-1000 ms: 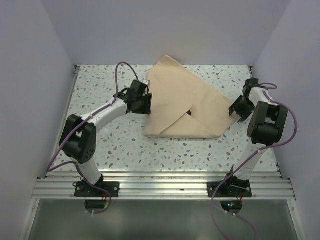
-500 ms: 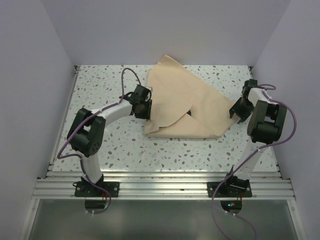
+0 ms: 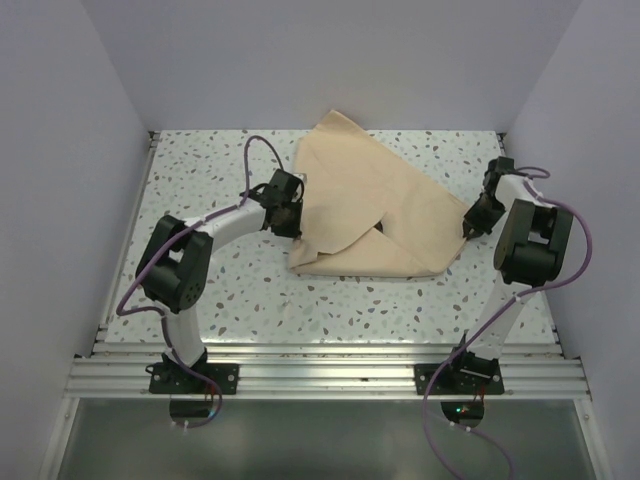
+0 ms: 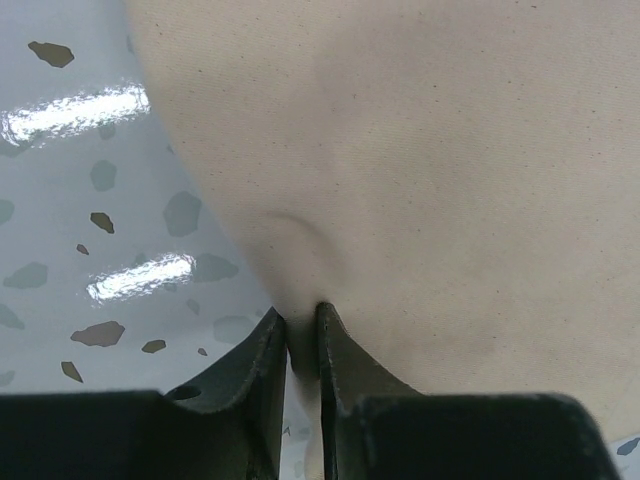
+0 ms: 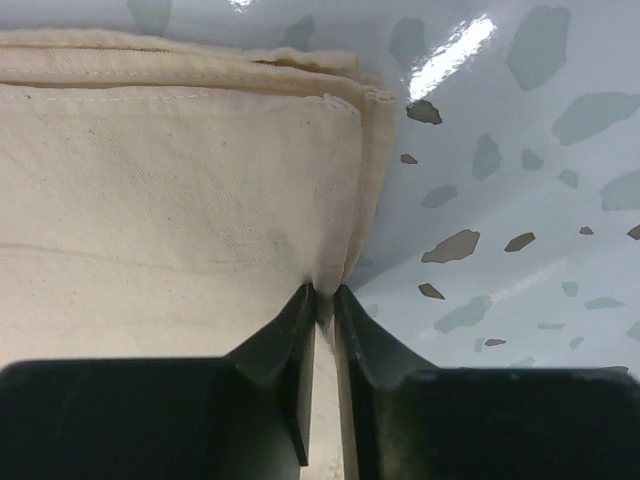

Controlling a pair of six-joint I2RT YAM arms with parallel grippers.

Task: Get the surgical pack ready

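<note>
We hold our left gripper (image 4: 300,322) almost closed, its two dark jaws pinching a small fold of the tan wrap sheet (image 4: 430,150). The cloth spreads ahead and to the right of the tips, and the speckled table (image 4: 90,200) lies to their left. Our right gripper (image 5: 322,295) is likewise nipped nearly shut on the sheet's layered, hemmed edge, with cloth ahead and to the left and bare table to the right. Seen from above, the folded sheet lies between both grippers.
</note>
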